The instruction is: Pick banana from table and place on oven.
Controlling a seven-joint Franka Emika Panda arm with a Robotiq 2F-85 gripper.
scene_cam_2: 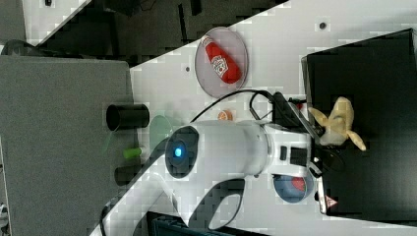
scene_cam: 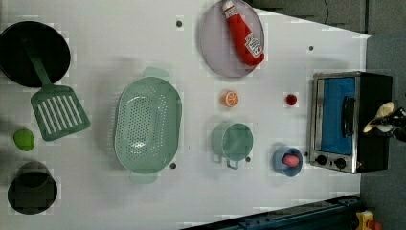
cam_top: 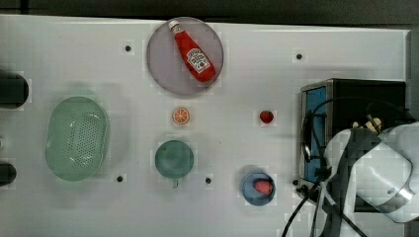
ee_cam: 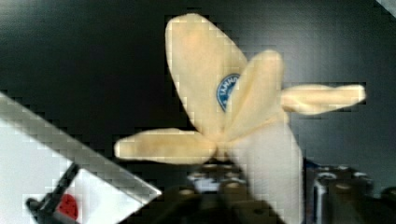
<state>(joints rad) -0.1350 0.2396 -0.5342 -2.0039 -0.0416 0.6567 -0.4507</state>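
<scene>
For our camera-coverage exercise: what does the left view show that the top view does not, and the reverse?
Left view adds: a green slotted spatula and a small green object. Top view adds: the arm's white housing over the oven. Shared: ketchup bottle on its plate, green colander, banana over the oven.
</scene>
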